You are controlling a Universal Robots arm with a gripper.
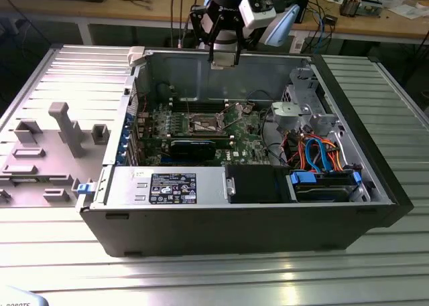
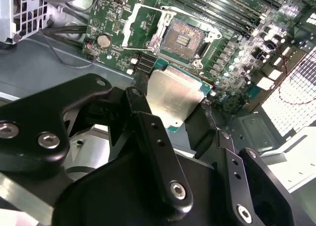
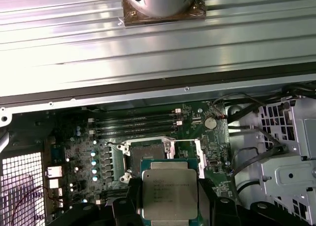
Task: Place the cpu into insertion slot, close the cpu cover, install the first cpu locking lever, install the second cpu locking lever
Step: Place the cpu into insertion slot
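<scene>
Black gripper [image 3: 170,199] pointing down, clamped on cpu [image 3: 170,189], well above insertion slot [image 3: 144,157]

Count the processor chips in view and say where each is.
1. The cpu is clamped in the gripper, held above the green board near the insertion slot, which lies empty. No other chip shows.

A ribbed, silvery metal table [image 1: 221,279] is recorded, its slats running across the exterior view and also seen in the first wrist view [image 3: 148,48]. An open black computer case [image 1: 234,229] is found lying directly on it. A grey fixture tray [image 1: 40,152] bearing upright blocks [image 1: 62,122] is set just beside the case, on the exterior view's left.
</scene>
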